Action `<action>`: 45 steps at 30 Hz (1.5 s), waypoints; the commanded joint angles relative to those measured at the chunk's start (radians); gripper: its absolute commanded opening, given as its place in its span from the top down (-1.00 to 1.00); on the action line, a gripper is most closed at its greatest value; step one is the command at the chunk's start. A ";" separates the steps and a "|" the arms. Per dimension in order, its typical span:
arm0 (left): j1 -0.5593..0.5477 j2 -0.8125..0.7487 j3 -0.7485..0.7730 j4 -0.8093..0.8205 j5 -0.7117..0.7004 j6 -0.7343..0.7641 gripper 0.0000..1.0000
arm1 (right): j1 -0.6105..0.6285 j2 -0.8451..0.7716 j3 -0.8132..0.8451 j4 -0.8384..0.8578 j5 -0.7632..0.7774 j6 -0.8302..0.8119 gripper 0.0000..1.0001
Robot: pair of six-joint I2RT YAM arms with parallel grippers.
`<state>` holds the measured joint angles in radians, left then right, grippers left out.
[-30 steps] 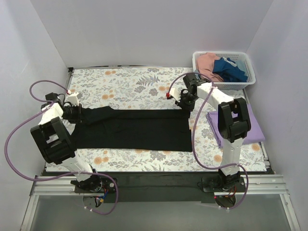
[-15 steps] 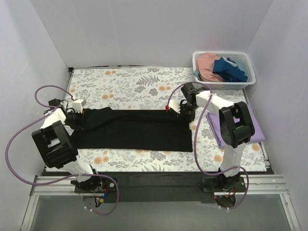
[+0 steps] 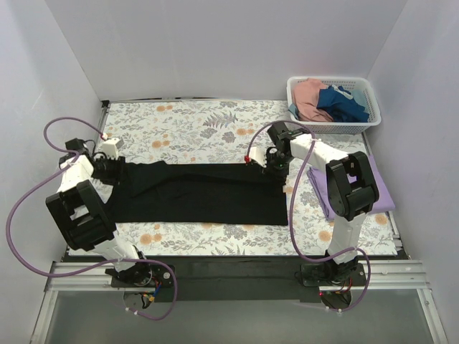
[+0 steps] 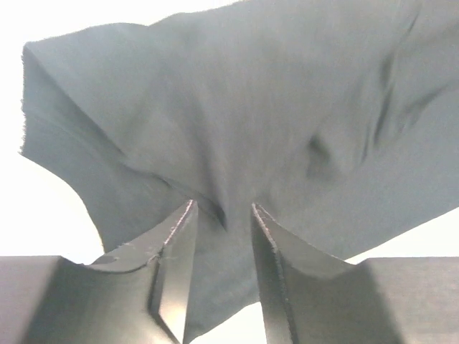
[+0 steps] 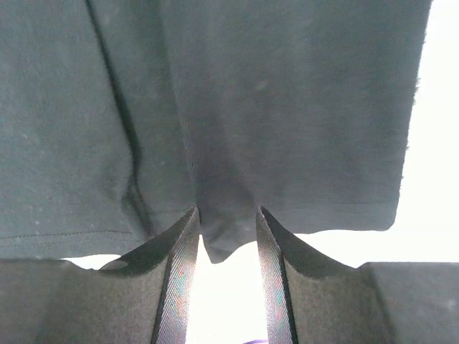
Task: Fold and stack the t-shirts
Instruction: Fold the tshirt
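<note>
A black t-shirt lies folded into a long band across the floral table. My left gripper sits at its left end and my right gripper at its far right corner. In the left wrist view the jaws stand apart over the dark cloth, a small crease between them. The right wrist view shows the gripper open too, with a loose tongue of the cloth's hem lying between the fingers, unpinched. A folded lavender t-shirt lies at the right.
A white lattice basket at the back right holds a pink shirt and a dark blue one. Grey walls close in on three sides. Purple cables loop from both arms.
Both grippers were shut on the black shirt's far edge and now stand open, the cloth released and lying flat. The right gripper has shifted slightly toward the front.
</note>
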<state>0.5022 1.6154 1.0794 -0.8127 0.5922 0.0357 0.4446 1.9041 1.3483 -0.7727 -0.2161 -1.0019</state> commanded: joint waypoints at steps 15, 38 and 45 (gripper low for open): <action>-0.080 0.196 0.260 -0.005 0.065 -0.209 0.14 | 0.006 0.125 0.267 -0.126 -0.181 0.148 0.10; -0.152 0.126 0.119 0.072 -0.111 -0.183 0.76 | 0.006 0.148 0.146 -0.122 -0.151 0.111 0.22; -0.149 0.011 0.077 0.035 -0.031 -0.079 1.00 | 0.006 0.142 0.141 -0.122 -0.134 0.111 0.22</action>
<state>0.3511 1.7454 1.1793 -0.7483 0.5053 -0.1177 0.4465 2.0506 1.5089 -0.8669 -0.3618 -0.8856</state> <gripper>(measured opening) 0.011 0.391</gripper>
